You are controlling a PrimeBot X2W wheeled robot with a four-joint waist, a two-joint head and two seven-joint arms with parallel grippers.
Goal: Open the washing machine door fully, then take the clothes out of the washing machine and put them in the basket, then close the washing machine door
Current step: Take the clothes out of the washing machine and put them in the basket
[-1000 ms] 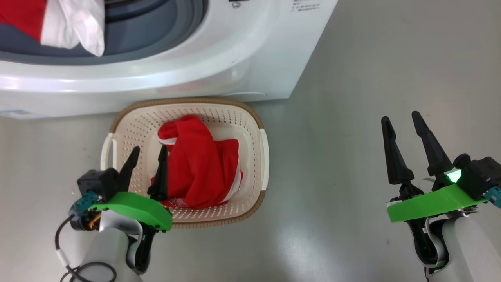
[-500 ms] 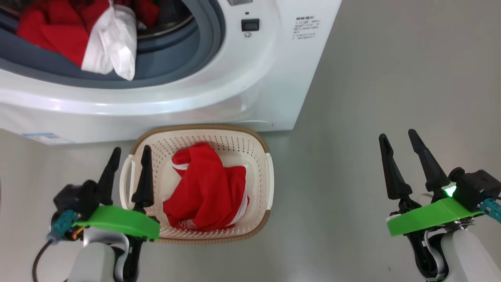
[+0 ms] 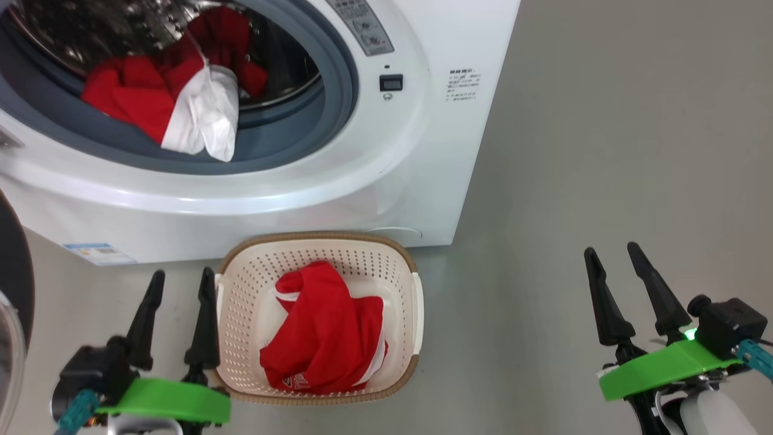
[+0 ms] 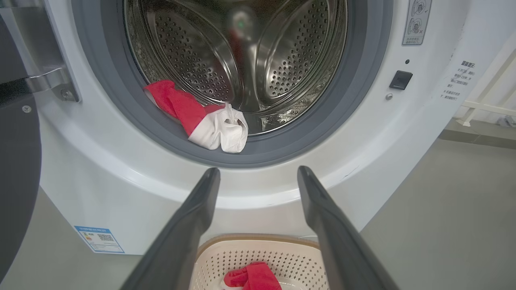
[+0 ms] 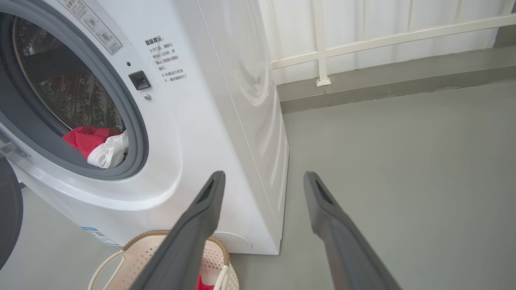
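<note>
The white washing machine (image 3: 423, 151) stands with its drum exposed. The washing machine door (image 3: 15, 266) is swung out at the far left, where its black rim shows. A red and white piece of the clothes (image 3: 163, 103) lies in the drum and droops over the grey ring. A second red garment (image 3: 326, 332) sits in the cream basket (image 3: 320, 238) on the floor before the machine. My left gripper (image 3: 183, 275) is open and empty just left of the basket, pointing at the drum (image 4: 242, 60). My right gripper (image 3: 611, 249) is open and empty over the floor, far right.
Bare grey floor (image 3: 604, 121) spreads to the right of the machine. A white railing (image 5: 322, 44) and a low ledge run along the wall behind it. The basket touches or nearly touches the machine's lower front.
The head camera has tilted up, so more of the drum shows. My left gripper has moved left, from above the basket's left part to beside it. The right gripper has risen a little.
</note>
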